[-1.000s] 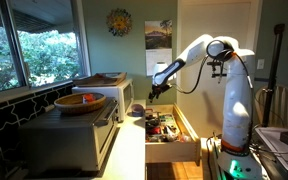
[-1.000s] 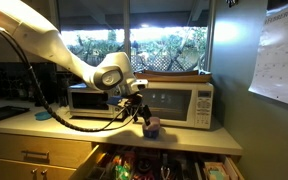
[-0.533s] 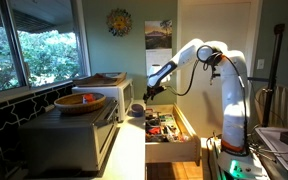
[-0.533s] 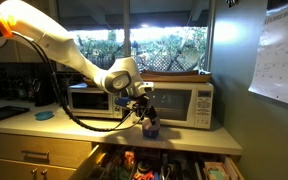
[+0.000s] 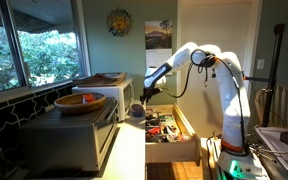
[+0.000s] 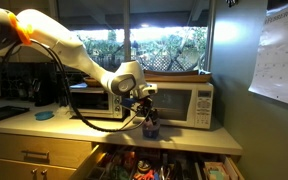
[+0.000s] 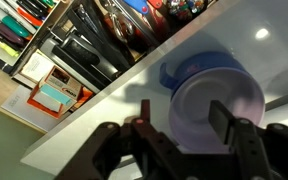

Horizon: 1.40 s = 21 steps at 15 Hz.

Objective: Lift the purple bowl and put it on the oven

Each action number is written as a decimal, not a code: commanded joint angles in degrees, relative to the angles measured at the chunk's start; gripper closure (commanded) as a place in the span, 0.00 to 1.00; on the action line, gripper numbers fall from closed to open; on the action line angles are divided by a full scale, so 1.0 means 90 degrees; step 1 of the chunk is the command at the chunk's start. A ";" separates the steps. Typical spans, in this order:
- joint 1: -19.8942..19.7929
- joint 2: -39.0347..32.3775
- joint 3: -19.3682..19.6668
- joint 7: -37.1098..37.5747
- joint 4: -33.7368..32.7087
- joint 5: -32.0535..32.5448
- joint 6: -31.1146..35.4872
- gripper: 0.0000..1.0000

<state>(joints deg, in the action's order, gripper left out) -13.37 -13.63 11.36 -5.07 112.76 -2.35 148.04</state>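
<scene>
Two fingers (image 7: 236, 140) spread apart | poised above purple bowl (image 7: 216, 100) | bowl on white counter (image 7: 109, 118)

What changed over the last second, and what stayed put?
The gripper came down and forward to the purple bowl on the counter. Its jaws are open above the bowl, and nothing is gripped yet. The purple bowl, the wooden bowl on the oven and the open drawer have not moved.

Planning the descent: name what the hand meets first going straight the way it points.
Probably the purple bowl on the white counter, directly ahead of the open hand; depth is unclear.
</scene>
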 commanded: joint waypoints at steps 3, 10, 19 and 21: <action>-0.0115 -0.0489 -0.0077 -0.0084 -0.0364 -0.0137 0.0107 0.43; -0.0220 -0.0854 -0.0173 -0.0110 -0.0619 -0.0320 0.0311 0.59; -0.0346 -0.0949 -0.0271 -0.0162 -0.0784 -0.0423 0.0331 1.00; -0.0344 -0.0948 -0.0268 -0.0156 -0.0795 -0.0416 0.0321 1.00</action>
<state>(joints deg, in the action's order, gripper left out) -15.27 -21.43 9.93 -5.07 106.25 -4.71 150.37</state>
